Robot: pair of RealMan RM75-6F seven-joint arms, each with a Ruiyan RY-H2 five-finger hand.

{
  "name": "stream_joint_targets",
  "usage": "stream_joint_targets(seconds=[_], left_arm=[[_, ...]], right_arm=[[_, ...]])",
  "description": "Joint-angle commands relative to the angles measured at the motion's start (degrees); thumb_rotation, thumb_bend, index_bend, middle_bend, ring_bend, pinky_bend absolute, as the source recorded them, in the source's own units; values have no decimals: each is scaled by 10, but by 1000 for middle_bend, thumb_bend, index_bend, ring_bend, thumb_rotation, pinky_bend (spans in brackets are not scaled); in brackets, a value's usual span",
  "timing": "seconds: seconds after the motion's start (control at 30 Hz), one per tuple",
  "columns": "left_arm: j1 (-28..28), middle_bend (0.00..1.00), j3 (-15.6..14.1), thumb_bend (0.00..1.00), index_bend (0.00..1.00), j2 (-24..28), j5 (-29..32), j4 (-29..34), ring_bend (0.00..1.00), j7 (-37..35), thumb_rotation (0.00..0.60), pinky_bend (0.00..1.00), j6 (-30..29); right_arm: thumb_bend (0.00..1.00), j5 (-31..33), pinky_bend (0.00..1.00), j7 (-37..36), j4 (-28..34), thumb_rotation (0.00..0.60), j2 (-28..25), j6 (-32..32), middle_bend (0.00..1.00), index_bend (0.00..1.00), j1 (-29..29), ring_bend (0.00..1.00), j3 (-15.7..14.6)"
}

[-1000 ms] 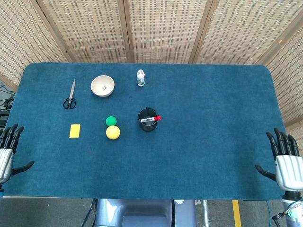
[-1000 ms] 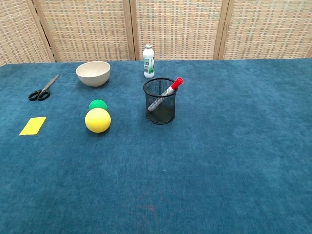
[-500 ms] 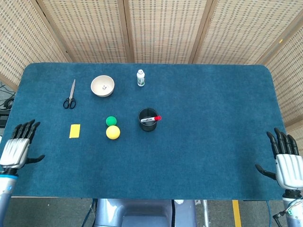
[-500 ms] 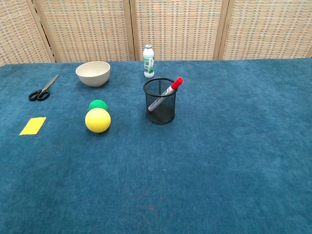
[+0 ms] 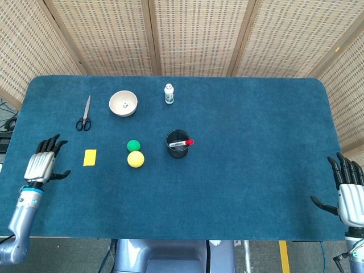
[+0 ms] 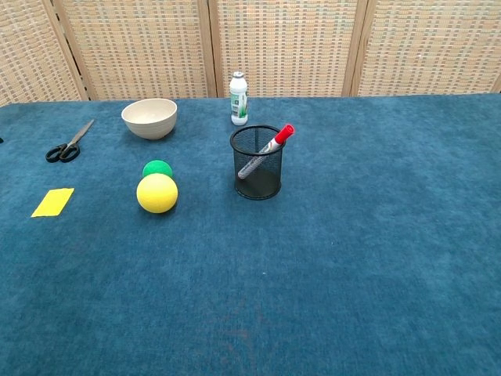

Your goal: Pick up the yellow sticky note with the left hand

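While upright, mesh cup (image 6: pixel 257 164) holds marker (image 6: pixel 267 149)

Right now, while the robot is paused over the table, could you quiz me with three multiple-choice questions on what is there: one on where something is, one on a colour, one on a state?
1. Where is the yellow sticky note?
A. in the bowl
B. flat on the cloth, left of the balls
C. in the mesh cup

2. What colour is the smaller ball?
A. green
B. red
C. white

3. How is the left hand?
A. holding the note
B. gripping the scissors
C. open, apart from the note

Answers: 1 B, it lies alone on the blue cloth beside the yellow ball. 2 A, it is green. 3 C, its fingers are spread and hold nothing.
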State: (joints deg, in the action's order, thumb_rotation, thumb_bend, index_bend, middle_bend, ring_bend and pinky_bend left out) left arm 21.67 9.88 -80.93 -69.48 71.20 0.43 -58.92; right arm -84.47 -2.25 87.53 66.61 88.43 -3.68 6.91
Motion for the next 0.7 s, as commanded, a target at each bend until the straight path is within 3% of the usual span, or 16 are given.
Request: stream_joint_targets(seconds=[0.03, 0.27, 0.7], left_arm=[[10, 0, 3, 242, 147, -17, 16, -9, 0, 12, 600, 0, 12], [24, 0, 10, 284, 171, -50, 40, -30, 0, 27, 600, 0, 22], [45, 0, 16, 272, 173, -110, 52, -101, 0, 30, 600, 0, 28]], right_arm=[[53, 1, 46, -4, -2, 600, -1, -2, 0, 0, 0, 0, 0], [53, 3, 46, -8, -2, 600, -2, -3, 0, 0, 0, 0, 1], [53, 8, 46, -7, -4, 600, 0, -10, 0, 0, -2, 0, 0]])
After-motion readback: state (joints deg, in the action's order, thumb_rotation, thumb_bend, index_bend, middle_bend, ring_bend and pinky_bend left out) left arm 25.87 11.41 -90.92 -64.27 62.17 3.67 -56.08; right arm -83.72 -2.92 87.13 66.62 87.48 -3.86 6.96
